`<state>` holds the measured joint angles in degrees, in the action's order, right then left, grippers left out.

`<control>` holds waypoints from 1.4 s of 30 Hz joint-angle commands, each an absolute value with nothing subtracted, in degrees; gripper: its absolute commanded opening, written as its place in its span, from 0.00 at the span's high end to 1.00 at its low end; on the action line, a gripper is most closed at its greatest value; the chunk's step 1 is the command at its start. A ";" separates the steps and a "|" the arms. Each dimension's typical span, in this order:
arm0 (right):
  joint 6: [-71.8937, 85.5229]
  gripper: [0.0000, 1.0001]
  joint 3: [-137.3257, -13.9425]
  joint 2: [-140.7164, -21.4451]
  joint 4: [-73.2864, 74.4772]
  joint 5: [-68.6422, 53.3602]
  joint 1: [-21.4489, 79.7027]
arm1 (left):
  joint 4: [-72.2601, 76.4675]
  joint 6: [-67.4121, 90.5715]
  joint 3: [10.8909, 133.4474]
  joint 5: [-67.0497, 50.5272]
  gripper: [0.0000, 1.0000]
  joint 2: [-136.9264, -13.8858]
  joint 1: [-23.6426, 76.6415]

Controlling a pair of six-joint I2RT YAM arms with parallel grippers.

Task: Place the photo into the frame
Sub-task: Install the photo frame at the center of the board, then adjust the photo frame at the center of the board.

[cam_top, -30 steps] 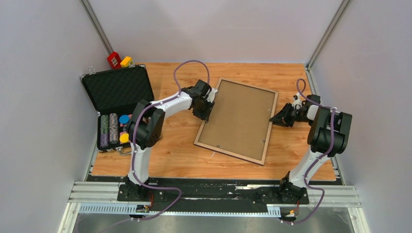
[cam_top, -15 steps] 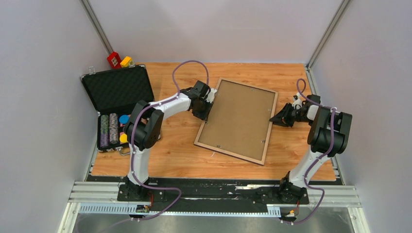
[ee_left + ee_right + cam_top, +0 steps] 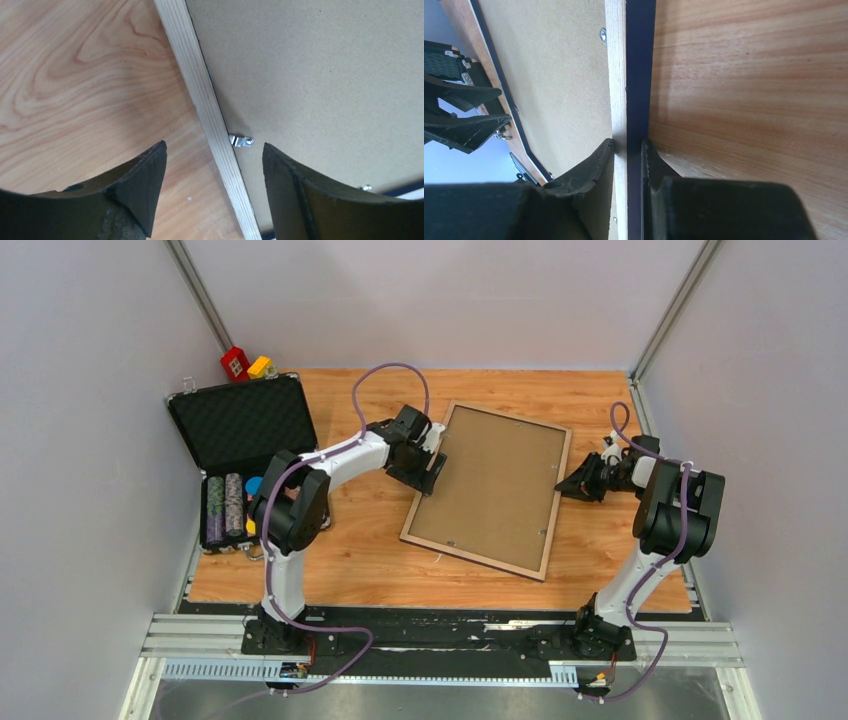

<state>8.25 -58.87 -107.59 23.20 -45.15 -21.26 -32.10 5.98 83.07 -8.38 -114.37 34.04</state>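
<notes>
Right hand [image 3: 627, 145] pinches frame [image 3: 616, 75] rail, likely steadying it; left hand [image 3: 215, 150] wide, straddling retaining tab [image 3: 241, 141].

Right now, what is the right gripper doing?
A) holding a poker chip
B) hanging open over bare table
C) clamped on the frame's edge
C: the right wrist view shows the right gripper shut on the border of the frame, one finger on each side.

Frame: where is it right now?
Top view: the frame lies back-up, skewed, on the table, slightly right of centre. The right gripper pinches its right edge; the left gripper stands open over its left edge.
</notes>
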 commanded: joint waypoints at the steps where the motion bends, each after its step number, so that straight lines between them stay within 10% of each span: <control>1: 5.03 1.00 -59.59 -108.27 22.71 -42.45 -21.91 | -33.07 5.59 83.63 -7.26 0.15 -109.47 34.06; 6: 1.05 1.00 -61.77 -108.88 26.78 -42.48 -21.63 | -33.57 6.11 85.07 -7.52 0.01 -109.20 32.60; 28: -20.74 1.00 -59.61 -105.91 38.48 -38.29 -16.49 | -38.27 7.48 100.75 -21.95 0.01 -121.14 26.87; 42: -20.12 0.87 -60.20 -105.03 40.16 -39.80 -16.47 | -36.25 9.24 103.30 -24.88 0.30 -127.69 27.20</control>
